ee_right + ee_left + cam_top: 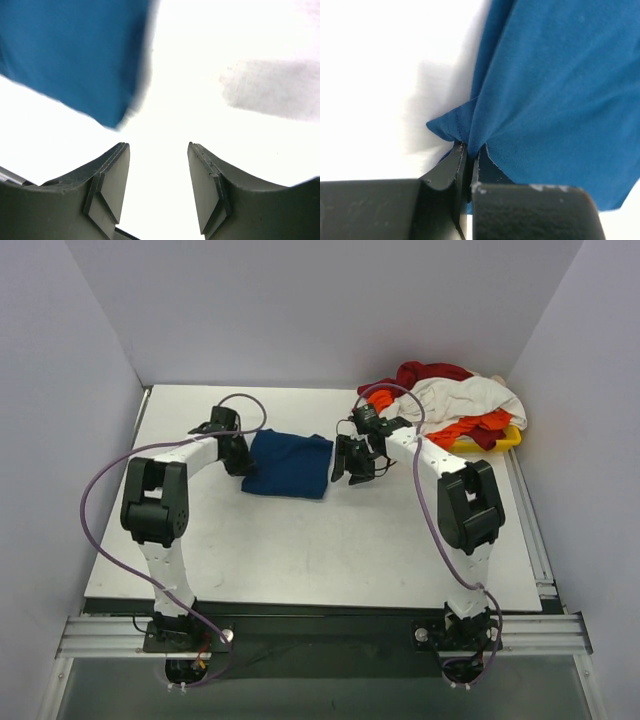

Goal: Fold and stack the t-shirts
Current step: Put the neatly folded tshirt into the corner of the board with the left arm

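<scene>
The dark blue t-shirt [290,464] lies folded into a small rectangle near the middle of the table. My left gripper [238,458] is at its left edge and is shut on a pinch of the blue cloth [465,125]. My right gripper [349,468] is just right of the shirt, open and empty; in the right wrist view its gripper [157,167] is over bare table with the shirt's corner [75,55] ahead and to the left. A heap of dark red, white and orange t-shirts [455,400] lies at the back right. No print shows on the blue shirt.
The heap lies on a yellow tray [505,440] at the back right corner. The white table [330,550] is walled in at the back and both sides. A purple cable loops from each arm.
</scene>
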Robot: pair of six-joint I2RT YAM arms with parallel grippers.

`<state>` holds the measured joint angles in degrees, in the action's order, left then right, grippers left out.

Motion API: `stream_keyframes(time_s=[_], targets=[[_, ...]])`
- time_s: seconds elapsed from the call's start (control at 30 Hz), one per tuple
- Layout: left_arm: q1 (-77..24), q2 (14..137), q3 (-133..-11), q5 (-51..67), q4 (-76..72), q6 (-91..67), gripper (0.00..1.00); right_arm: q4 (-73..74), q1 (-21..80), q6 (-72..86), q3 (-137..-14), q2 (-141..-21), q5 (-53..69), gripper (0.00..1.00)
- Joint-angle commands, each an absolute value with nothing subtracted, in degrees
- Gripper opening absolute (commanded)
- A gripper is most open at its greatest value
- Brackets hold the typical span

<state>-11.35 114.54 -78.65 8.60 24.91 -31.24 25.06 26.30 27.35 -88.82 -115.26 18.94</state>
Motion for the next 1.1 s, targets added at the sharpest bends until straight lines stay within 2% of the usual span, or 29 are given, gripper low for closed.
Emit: stream_keyframes(time_s=[0.0, 0.2, 0.57, 0.83, 1.07], targets=[[-5.99, 115.92, -83.05, 3.34, 29.96, -24.18, 0.0, 26.46, 26.46, 26.89, -87.02, -109.34, 18.72, 0.5], [-0.26, 120.14, -90.78, -0.87, 34.28, -18.46, 0.0, 26.54, 26.46, 27.16, -84.9, -106.88, 18.9, 0.51], [12.11, 129.11, -105.71, -1.14, 37.88, -18.98, 0.0, 27.86, 26.72, 27.42, -82.36, -103.19, 18.19, 0.51], [17.4, 134.03, -116.71, -1.49, 41.66, -20.3, 0.0, 28.3, 27.77, 28.3, -81.21, -101.51, 17.4, 0.51], [18.9, 133.07, -123.31, -3.6, 44.03, -18.64, 0.0, 28.65, 28.48, 28.48, -80.51, -100.55, 16.61, 0.51]])
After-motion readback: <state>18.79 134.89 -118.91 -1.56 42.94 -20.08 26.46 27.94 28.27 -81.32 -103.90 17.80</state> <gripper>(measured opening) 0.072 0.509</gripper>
